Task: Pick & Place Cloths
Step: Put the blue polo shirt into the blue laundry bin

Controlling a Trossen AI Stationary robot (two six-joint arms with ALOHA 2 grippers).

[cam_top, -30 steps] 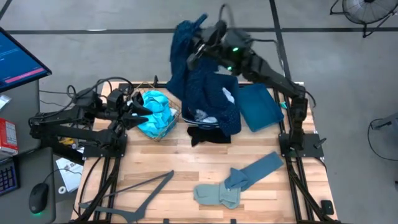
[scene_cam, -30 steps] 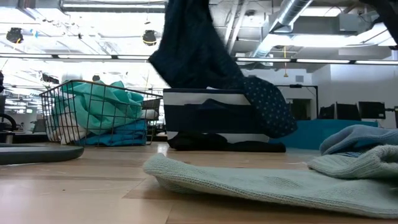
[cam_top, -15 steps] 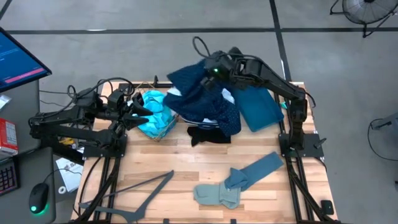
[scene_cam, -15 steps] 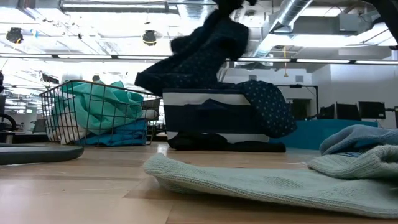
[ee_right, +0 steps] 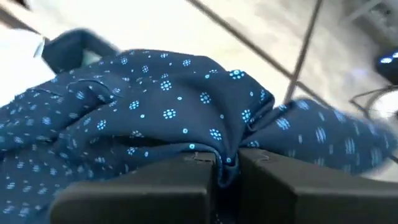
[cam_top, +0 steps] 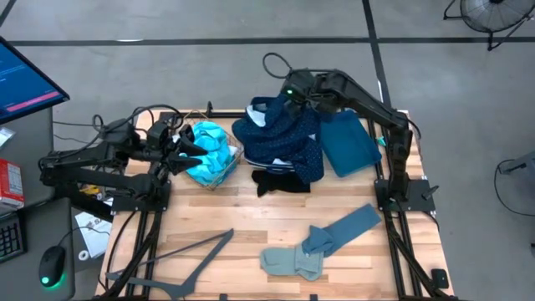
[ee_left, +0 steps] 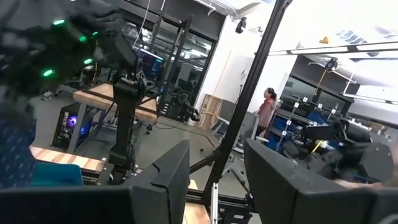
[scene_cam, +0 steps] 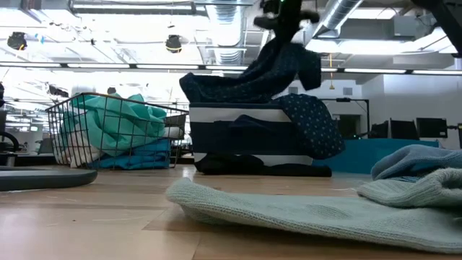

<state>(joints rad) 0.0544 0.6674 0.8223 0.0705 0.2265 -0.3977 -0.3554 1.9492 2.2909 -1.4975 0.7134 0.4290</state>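
Note:
A navy cloth with small white dots (cam_top: 282, 138) lies heaped over the dark blue bin (scene_cam: 242, 133) and spills down its right side (scene_cam: 314, 126). My right gripper (cam_top: 305, 90) hovers above the bin's far edge, shut on this cloth. A turquoise cloth (cam_top: 209, 153) fills the wire basket (scene_cam: 108, 130). My left gripper (cam_top: 191, 150) waits open beside the basket, on its left. A black cloth (cam_top: 280, 181) rests on the table against the bin's near side. A grey-green cloth (cam_top: 291, 261) lies flat near the table's near edge. My right gripper pinches a bunched fold of the navy dotted cloth (ee_right: 227, 155) between its two fingers, coming from above and pointing down. The cloth hangs slack from the fingers (scene_cam: 278, 65), and most of it rests on the bin.
A teal flat panel (cam_top: 347, 144) lies right of the bin. A blue-grey cloth (cam_top: 347, 227) overlaps the grey-green one. A dark triangular frame (cam_top: 196, 255) sits at the near left. Bare wood shows between the bin and the near cloths.
My right gripper has come down and moved toward the table's right, still shut on the navy dotted cloth. The cloth, which hung high above the bin's left side, has sunk and folded into a heap on top of the bin.

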